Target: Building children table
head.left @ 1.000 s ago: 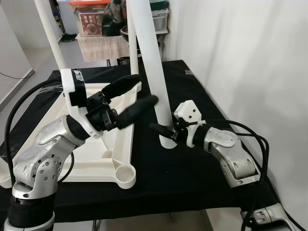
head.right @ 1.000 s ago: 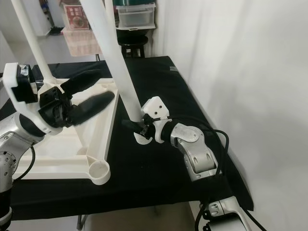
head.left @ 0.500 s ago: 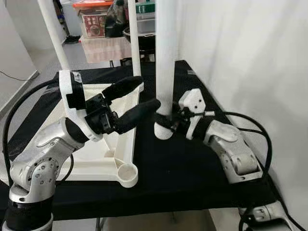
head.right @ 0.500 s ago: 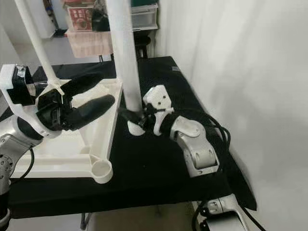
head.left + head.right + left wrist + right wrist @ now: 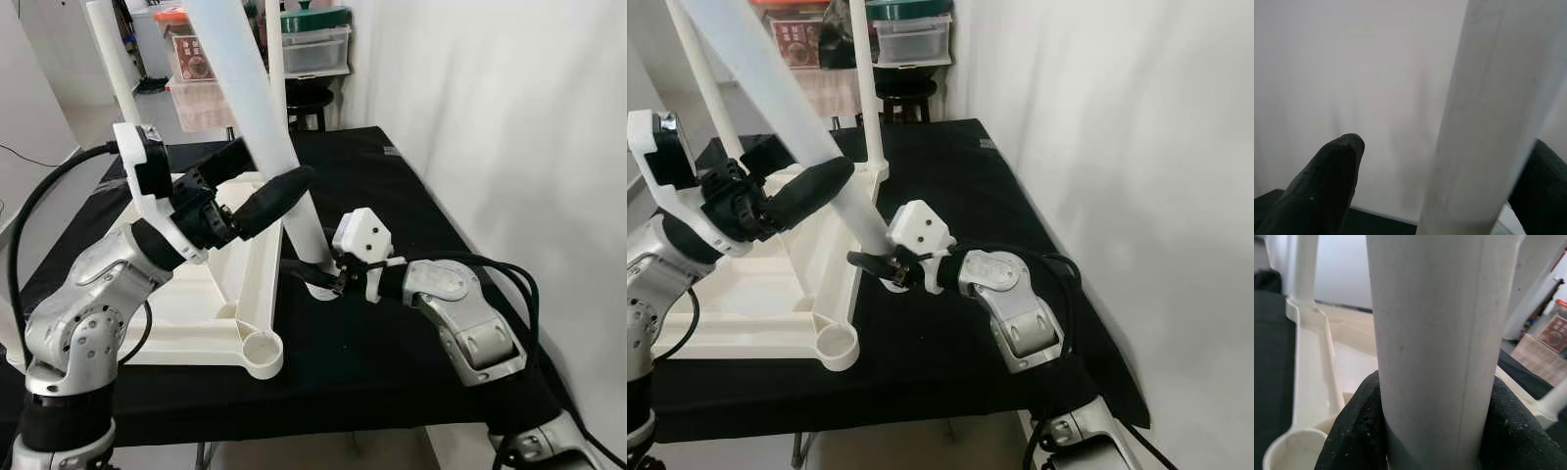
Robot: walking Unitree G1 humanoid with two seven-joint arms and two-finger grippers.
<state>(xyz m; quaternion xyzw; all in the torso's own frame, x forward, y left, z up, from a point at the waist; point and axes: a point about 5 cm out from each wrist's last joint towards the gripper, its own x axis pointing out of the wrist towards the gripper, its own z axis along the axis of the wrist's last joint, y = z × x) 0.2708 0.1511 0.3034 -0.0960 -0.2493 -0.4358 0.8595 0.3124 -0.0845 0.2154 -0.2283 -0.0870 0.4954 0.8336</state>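
A: How far along is the little table?

B: Partly built. The white moulded-plastic tabletop (image 5: pixel 201 294) lies upside down on the black-clothed bench (image 5: pixel 392 196). At least two slim white tube legs (image 5: pixel 271 59) stand upright in its far corners. The near corner socket (image 5: pixel 257 352), a round open cup, is still empty, so at least one leg remains to be fitted.

A: And the loose leg?

B: The long white plastic tube leg (image 5: pixel 250 108) leans steeply toward the robot's left. Its foot is held in the air near the tabletop's right rim, not in any socket.

A: Who holds it?

B: The right gripper (image 5: pixel 312 276) has its jaws clenched on the leg's lower end; the right wrist view shows black padded fingers (image 5: pixel 1352 431) hugging the tube on both sides. The left gripper (image 5: pixel 257 181) straddles the tube higher up, jaws spread, one finger on each side; whether they press it cannot be told.

A: Materials?

B: The tube looks smooth, matt and rigid, with a faint seam along it. The tabletop has raised rims and ribs. The cloth looks soft and slightly wrinkled.
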